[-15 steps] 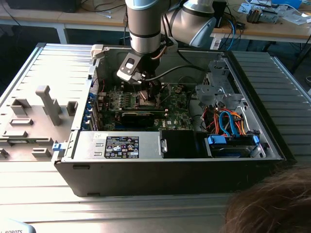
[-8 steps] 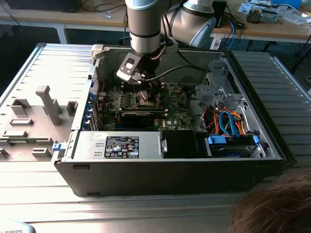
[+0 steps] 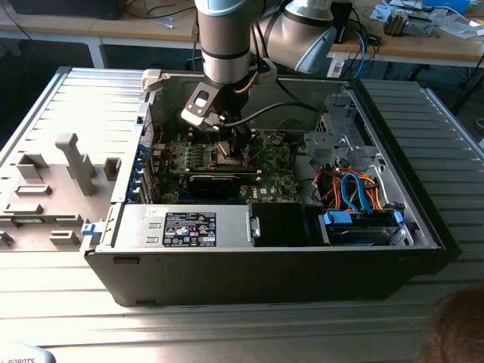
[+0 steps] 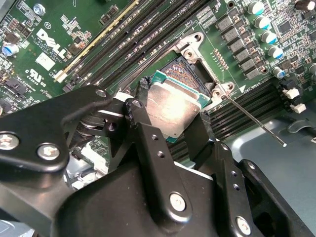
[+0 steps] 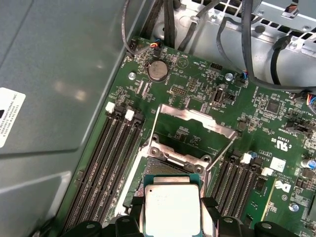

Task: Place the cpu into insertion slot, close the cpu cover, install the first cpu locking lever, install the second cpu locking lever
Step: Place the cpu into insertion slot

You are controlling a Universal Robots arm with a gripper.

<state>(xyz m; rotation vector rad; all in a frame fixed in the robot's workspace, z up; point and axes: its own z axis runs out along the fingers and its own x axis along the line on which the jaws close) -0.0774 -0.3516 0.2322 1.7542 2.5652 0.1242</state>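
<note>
Looking into the open computer case lying on the desk, we find the green motherboard on its floor. A labelled power supply runs along the near wall, and orange and blue cables are bundled toward the exterior view's right. In the exterior view the arm and the claw hide the socket area from us. In the second wrist view the cpu covers the near part of the insertion slot, whose dark contact field shows beyond it; we cannot tell whether chip and socket touch. In the first wrist view the cpu cover stands swung up on the slot's far side, with a thin lever beside it. The claw is closed partway, its black fingers pressed on two opposite edges of the cpu.
</note>
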